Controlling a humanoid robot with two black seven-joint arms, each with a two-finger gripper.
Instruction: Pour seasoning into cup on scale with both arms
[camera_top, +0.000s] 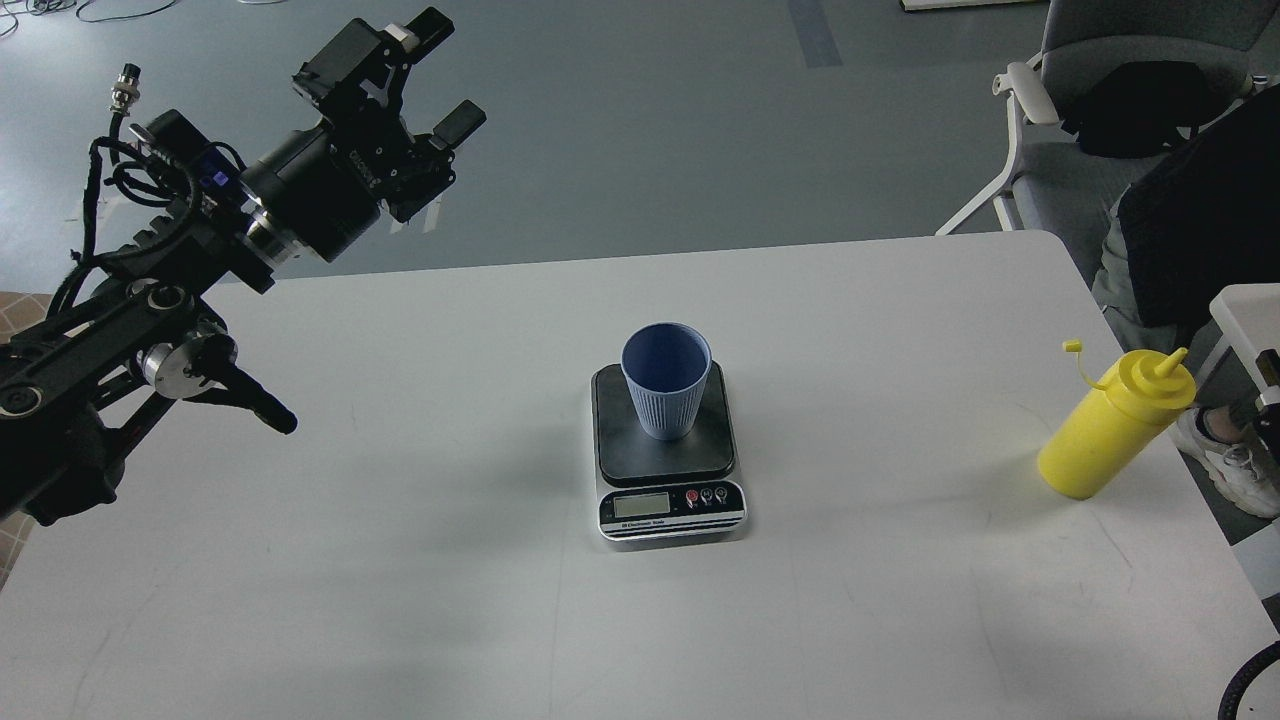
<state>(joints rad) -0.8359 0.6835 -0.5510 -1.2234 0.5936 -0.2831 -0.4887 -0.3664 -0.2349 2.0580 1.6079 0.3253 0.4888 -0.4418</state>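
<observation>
A: Left claw (440, 75) raised over the counter's (400, 560) far left edge, fingers apart, empty. Right claw not visible.

B: Seasoning (1110, 435) stands upright near the right edge, uncapped, well apart from the scale (668, 465).

A: Cup (666, 380) sits on the platform. Judgement: grip the bottle mid-body, gently; soft plastic squirts.

B: Cup is ribbed, tapered, light. Steady it low, or pressing will upset the reading.

From my head I look forward and steeply down at mid range over the table (400, 600), the scale (668, 455) at centre, my left arm (180, 270) entering from the left and floor (650, 120) beyond.
</observation>
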